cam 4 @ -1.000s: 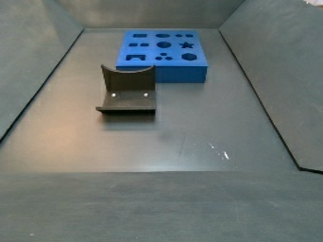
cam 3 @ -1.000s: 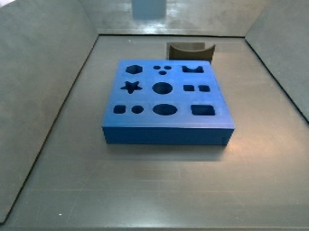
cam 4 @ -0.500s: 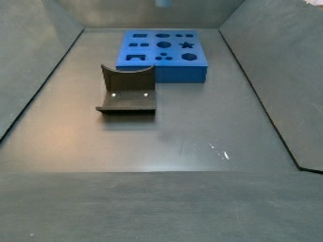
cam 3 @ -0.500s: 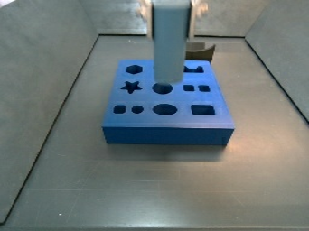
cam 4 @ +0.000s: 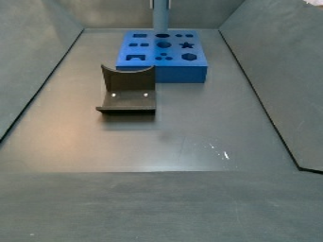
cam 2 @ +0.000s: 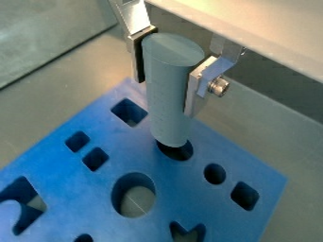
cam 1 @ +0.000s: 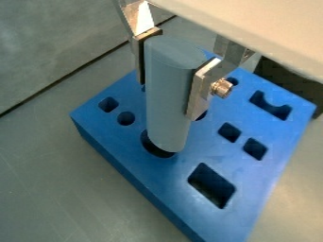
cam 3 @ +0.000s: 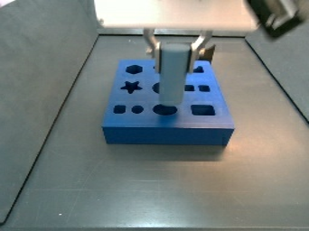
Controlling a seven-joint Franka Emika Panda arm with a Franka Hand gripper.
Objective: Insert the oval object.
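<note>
Oval object (cam 1: 171, 95): pinched upright between my 2 fingers (cam 1: 205, 83), which press its upper part from opposite sides; its lower end hangs just above the mouth of an oval hole directly below my jaws.

Gripper (cam 2: 169, 64): hanging over the blue block (cam 3: 145, 133), jaws closed on the peg, not on each other.

Change: 1 second ago the block stood alone in a side view and nothing of me showed above it; half a second ago the peg hung high over the block's middle; now it has come down, and in a side view (cam 3: 173, 72) its foot meets the hole in the front row.

Meaning: I judge the carry done and the insertion just starting. In both wrist views the foot still hangs just above the opening, but I cannot tell how big the gap is.

Next: a straight push down, keeping the oval's long axis matched to the hole, else it may jam on the rim.

Fixture (cam 4: 127, 91): well apart from my jaws, bare, out on the floor.
</note>
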